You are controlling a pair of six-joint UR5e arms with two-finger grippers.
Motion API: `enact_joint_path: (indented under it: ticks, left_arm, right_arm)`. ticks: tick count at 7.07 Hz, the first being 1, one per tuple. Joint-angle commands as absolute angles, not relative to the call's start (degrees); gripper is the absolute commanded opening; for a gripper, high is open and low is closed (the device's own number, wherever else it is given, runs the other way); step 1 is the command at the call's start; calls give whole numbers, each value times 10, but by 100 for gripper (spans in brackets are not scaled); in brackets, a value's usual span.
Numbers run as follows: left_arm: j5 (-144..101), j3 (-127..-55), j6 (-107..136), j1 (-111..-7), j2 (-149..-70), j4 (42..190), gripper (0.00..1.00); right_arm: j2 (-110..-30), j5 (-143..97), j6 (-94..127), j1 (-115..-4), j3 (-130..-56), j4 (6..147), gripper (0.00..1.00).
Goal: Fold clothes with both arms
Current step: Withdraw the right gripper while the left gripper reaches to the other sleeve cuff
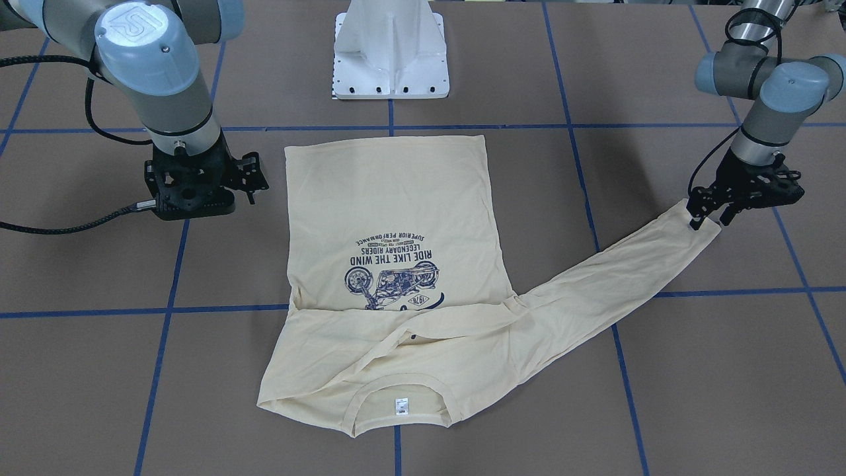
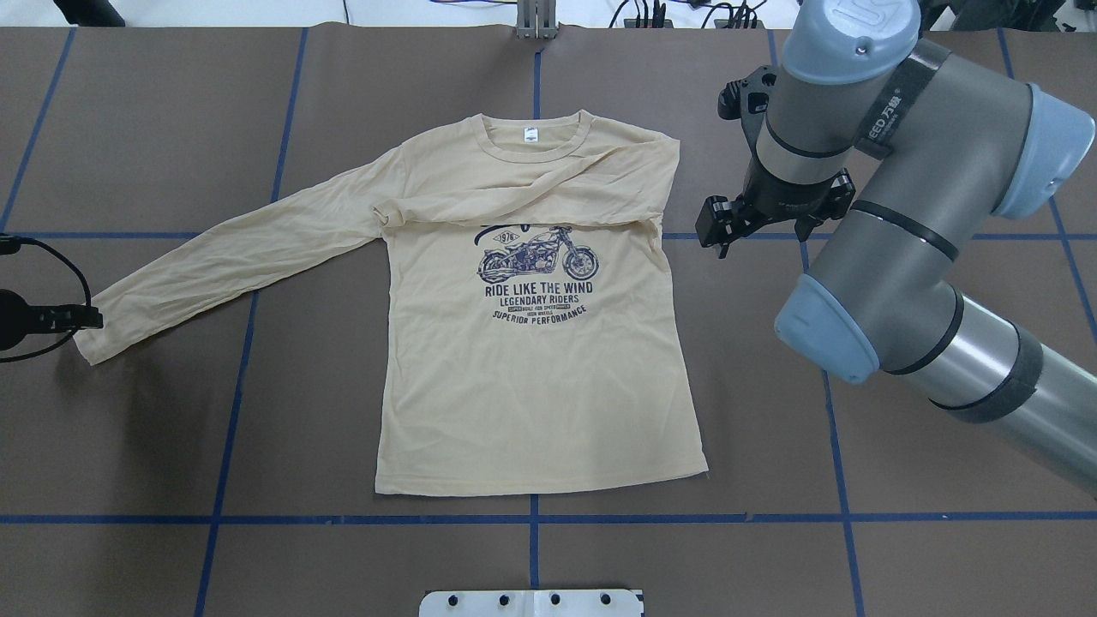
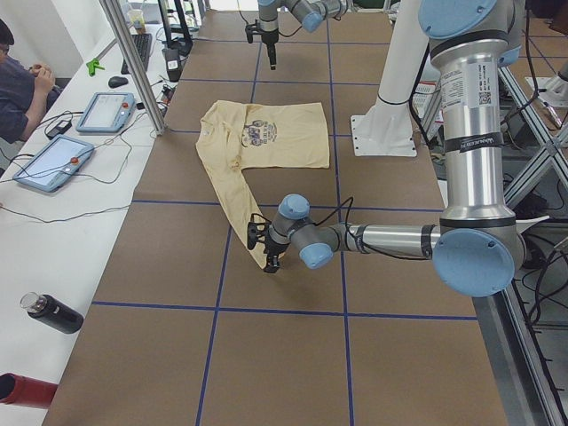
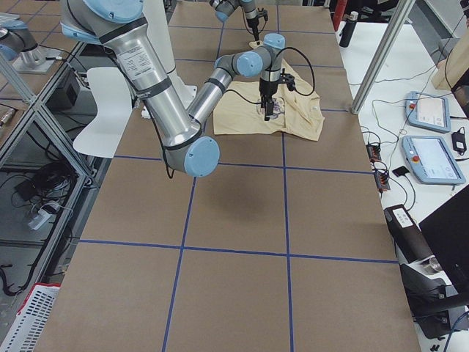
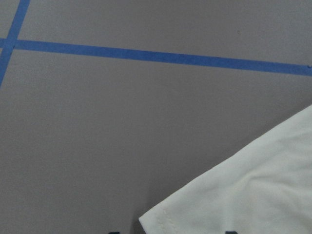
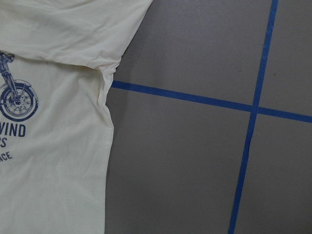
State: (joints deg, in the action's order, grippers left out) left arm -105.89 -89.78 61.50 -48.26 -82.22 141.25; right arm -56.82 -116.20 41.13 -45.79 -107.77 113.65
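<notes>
My left end effector (image 1: 708,221) is over the cuff (image 1: 695,233) of the outstretched sleeve (image 1: 608,277), fingers apart, with the cloth lying flat. The right end effector (image 1: 197,198) hangs just beside the T-shirt (image 2: 531,386), its fingers wide apart. The T-shirt lies print-up on the middle of the surface (image 2: 771,428), with the other sleeve (image 2: 548,190) folded across the chest.
</notes>
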Motion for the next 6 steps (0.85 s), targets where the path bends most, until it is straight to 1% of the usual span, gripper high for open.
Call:
enact_joint_path:
  ticks: [1,2,3,6]
  left_arm:
    - [-1059,-899,613,-483,-824,1412,35]
    - [-1061,-903,610,-483,-822,1412,10]
    - [-1063,-911,605,-483,-817,1412,0]
    - [-1091,-961,603,-488,-812,1377,0]
  right_arm:
    - [-569,-1162,411,-459,-1078,1136,100]
    - [-569,-1162,411,-459,-1078,1136,100]
    - [-570,-1162,411,-459,-1078,1136,100]
    - [-571,-1162,411,-460,-1078,1136,100]
